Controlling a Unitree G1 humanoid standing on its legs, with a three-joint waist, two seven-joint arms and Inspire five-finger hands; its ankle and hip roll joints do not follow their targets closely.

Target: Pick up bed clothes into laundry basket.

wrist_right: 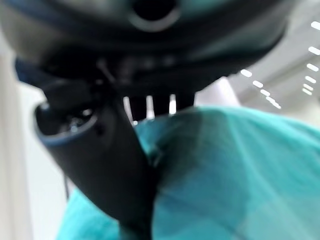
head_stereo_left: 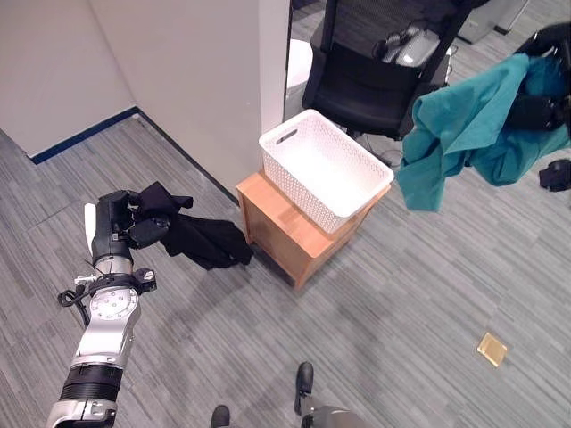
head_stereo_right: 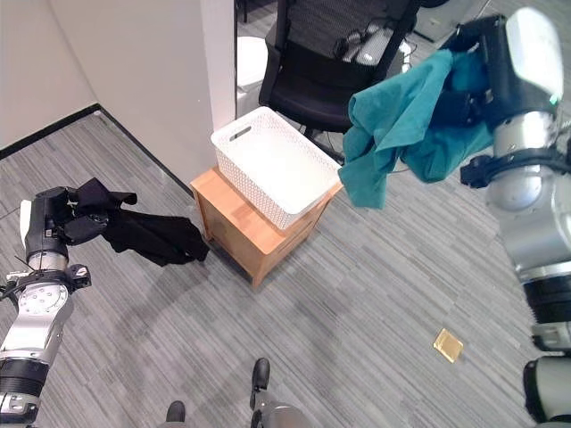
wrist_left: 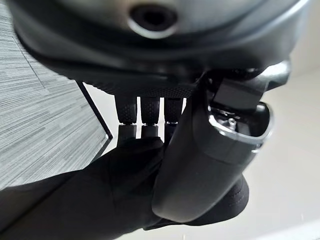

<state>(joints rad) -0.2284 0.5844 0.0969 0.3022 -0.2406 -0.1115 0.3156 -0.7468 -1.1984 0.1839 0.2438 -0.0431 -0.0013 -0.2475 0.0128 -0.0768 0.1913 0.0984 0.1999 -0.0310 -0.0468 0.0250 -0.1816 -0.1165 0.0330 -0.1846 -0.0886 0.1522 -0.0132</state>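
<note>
Looking down through the left eye view, the left hand (head_stereo_left: 125, 223) was raised at the left of the scene with its fingers curled round a black garment (head_stereo_left: 201, 236), which hung off to the right toward the wooden stand (head_stereo_left: 285, 234); I judge it was held high so that the cloth could pass over the rim of the white laundry basket (head_stereo_left: 323, 168), which stood empty on that stand with one corner past the stand's edge. The teal garment (head_stereo_left: 473, 125) hung at the far right, higher than the basket and a little apart from it. In the right eye view the right hand (head_stereo_right: 486, 76) was closed on the upper part of the teal garment (head_stereo_right: 406, 125), and the cloth fell in loose folds toward the basket's (head_stereo_right: 272, 165) right side, probably ready to be dropped in. An office chair (head_stereo_right: 330, 67) stood just behind the basket, and a small yellow tile (head_stereo_right: 448, 344) lay on the carpet at the near right. In the left wrist view the fingers (wrist_left: 142, 120) and thumb pinched dark, matte cloth. In the right wrist view the thumb (wrist_right: 107, 165) pressed on the teal cloth (wrist_right: 235, 170), which looked thin, soft and slightly creased.
</note>
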